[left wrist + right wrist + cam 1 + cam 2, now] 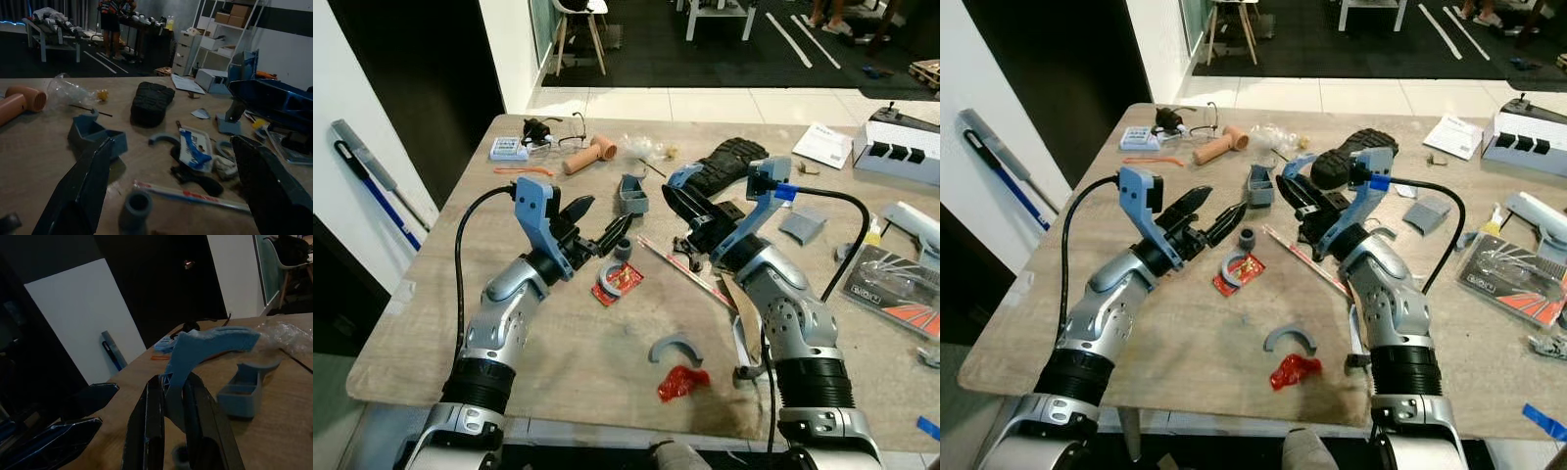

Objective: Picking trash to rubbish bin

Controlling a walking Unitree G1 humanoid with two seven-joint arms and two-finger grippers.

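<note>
Nearest on the worktop [411, 333] lies a red crumpled wrapper [682, 382], light, soft, best pinched at a raised fold. Just past it sits a grey curved piece [674, 347], stiff, easy by its rim. Left gripper [603, 221], fingers apart, hovers above the red packet with a ring [618, 281]. Right gripper [677, 204], fingers clamped on a blue curved part [210, 345], probably rigid plastic. No bin visible; farther clutter is hard to sort.

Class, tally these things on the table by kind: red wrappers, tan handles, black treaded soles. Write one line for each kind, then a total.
Red wrappers: 2
Tan handle: 1
Black treaded sole: 1
Total: 4
</note>
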